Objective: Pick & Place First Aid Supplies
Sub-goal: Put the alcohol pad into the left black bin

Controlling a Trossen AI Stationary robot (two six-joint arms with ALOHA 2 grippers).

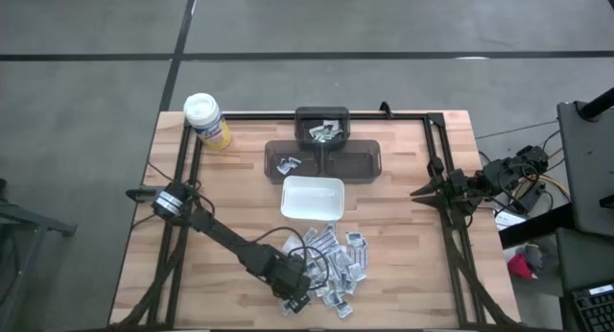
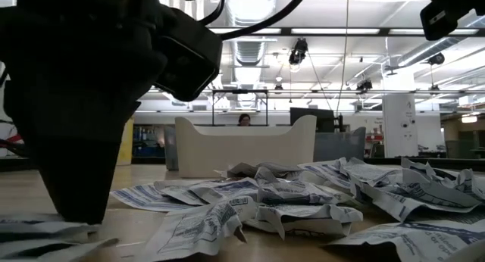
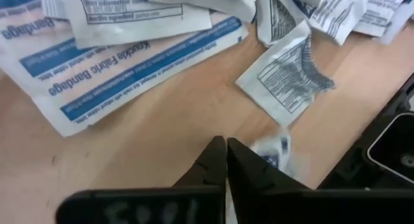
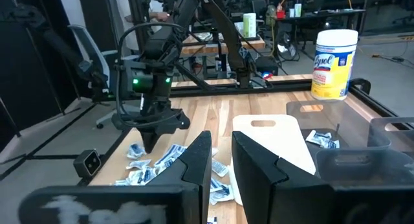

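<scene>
The first aid supplies (image 1: 334,265) lie in a loose heap of small white packets with blue print on the wooden table, near its front edge; they also show in the low view (image 2: 303,194). My left gripper (image 1: 294,296) points steeply down at the heap's left edge, shut (image 3: 226,153), with a small blurred packet (image 3: 272,148) sticking out beside its fingers. My right gripper (image 4: 222,166) waits level at the table's right side (image 1: 422,190), open, with nothing between its fingers. Other packets lie in the dark trays (image 1: 288,163). My left gripper comes steeply from above onto a small white packet at the left edge of the heap. One end of the packet (image 3: 266,154) sticks out past one finger, and a pale strip shows between the shut fingers. The fingers hide the contact itself. The packet stays low at the table.
A white rectangular dish (image 1: 312,199) stands just beyond the heap. Behind it are a wide dark tray (image 1: 360,162) and a smaller dark bin (image 1: 321,124). A yellow canister with a white lid (image 1: 206,120) stands at the far left. A black frame rail (image 1: 451,246) runs along the table's sides.
</scene>
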